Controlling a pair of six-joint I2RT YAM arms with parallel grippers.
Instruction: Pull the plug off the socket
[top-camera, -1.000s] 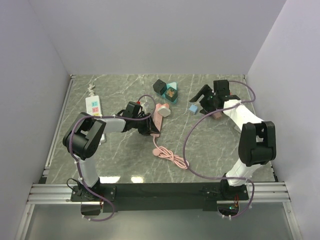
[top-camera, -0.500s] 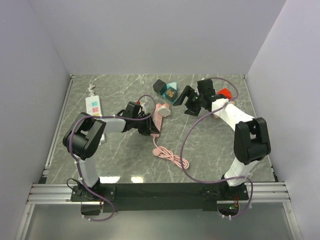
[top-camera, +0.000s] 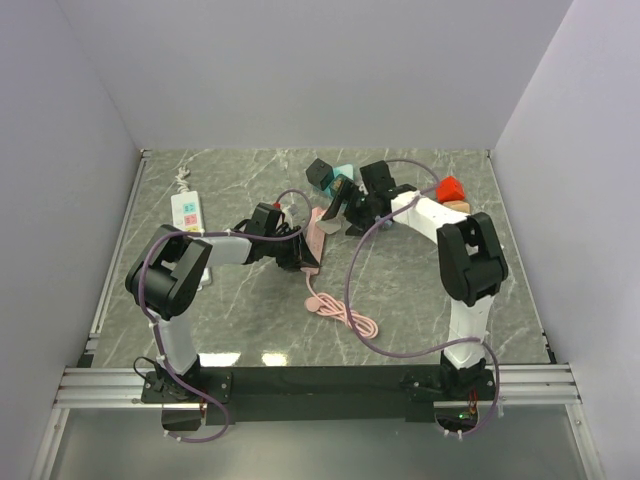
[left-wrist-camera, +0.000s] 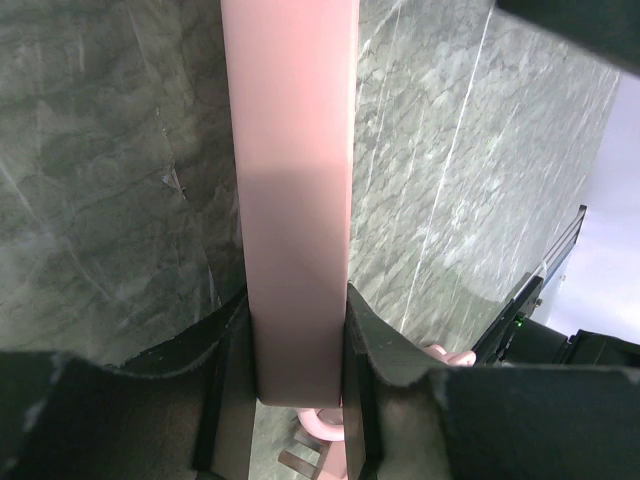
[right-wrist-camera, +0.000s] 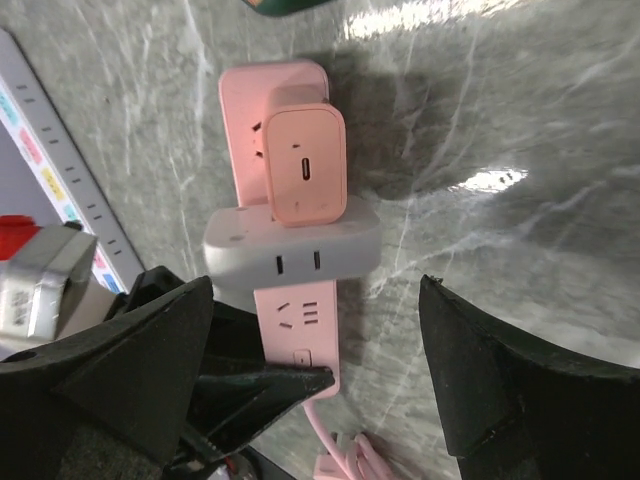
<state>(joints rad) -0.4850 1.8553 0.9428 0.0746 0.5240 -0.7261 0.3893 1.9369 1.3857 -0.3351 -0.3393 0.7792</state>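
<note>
A pink power strip (top-camera: 313, 238) lies at the table's middle; it also shows in the right wrist view (right-wrist-camera: 296, 312) and the left wrist view (left-wrist-camera: 297, 180). A grey-white plug (right-wrist-camera: 292, 250) sits in it, and a pink charger plug (right-wrist-camera: 305, 165) sits in the slot beyond. In the top view the grey plug (top-camera: 331, 226) is on the strip's far end. My left gripper (top-camera: 298, 252) is shut on the strip's cord end, its pads (left-wrist-camera: 222, 360) pressing both sides. My right gripper (right-wrist-camera: 315, 288) is open above the strip, its fingers wide on either side, touching nothing.
A white power strip (top-camera: 187, 210) lies at far left. Black (top-camera: 320, 172) and teal (top-camera: 344, 174) blocks stand just behind the pink strip, and a red block (top-camera: 449, 187) at the right. The pink cord (top-camera: 345, 315) coils toward the front.
My right arm has swung left from the right side of the table to hover open over the pink strip's plugs. The left gripper and strip have not moved.
</note>
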